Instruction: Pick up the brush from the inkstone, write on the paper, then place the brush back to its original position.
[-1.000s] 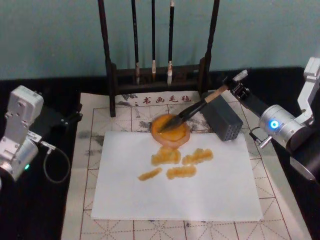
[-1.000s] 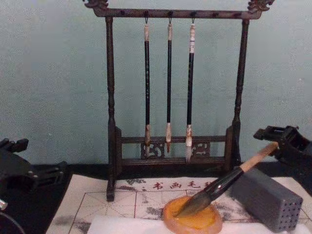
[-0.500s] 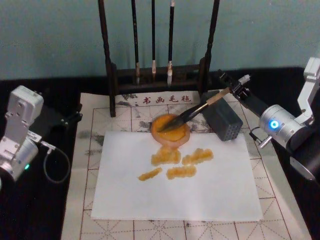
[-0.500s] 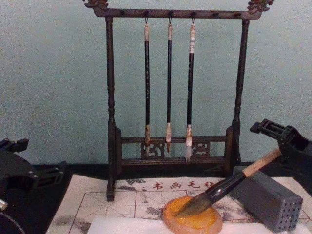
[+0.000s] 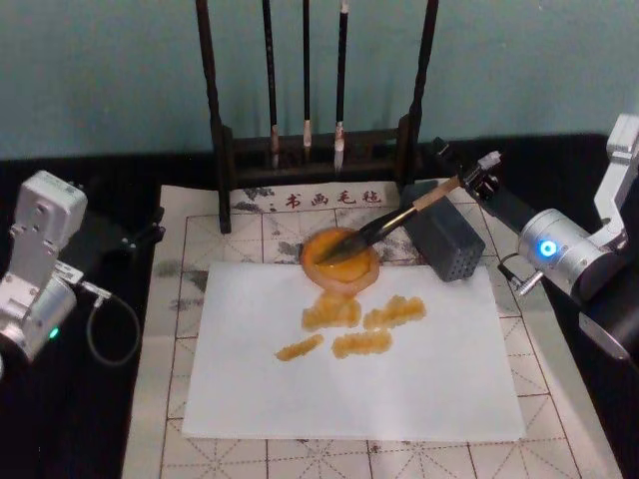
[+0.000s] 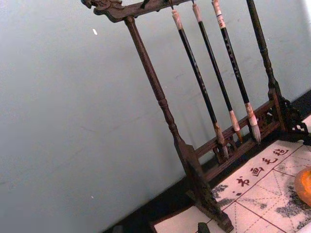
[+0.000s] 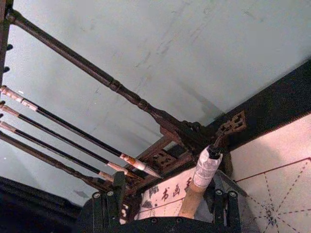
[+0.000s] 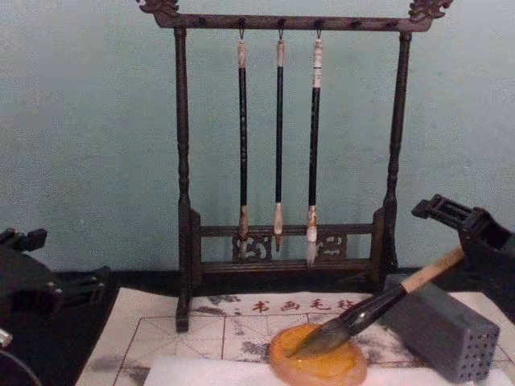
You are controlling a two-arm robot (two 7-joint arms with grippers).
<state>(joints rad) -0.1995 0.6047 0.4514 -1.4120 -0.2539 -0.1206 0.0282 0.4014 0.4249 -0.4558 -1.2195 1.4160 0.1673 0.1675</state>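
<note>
Brush [image 5: 399,218]: tuft resting in the inkstone [image 5: 340,261], handle propped across the grey block [image 5: 445,238], cap between the parted, empty fingers of the right gripper [image 5: 469,171].

You see a dark wooden brush rack [image 6: 182,145] standing tilted across a pale blue-green wall [image 6: 73,121], with three thin black-handled brushes [image 6: 214,87] hanging from its top bar. Its foot rests on a gridded practice mat [image 6: 257,194] printed with characters, and the inkstone [image 6: 305,187] shows as an orange sliver at the edge.
</note>
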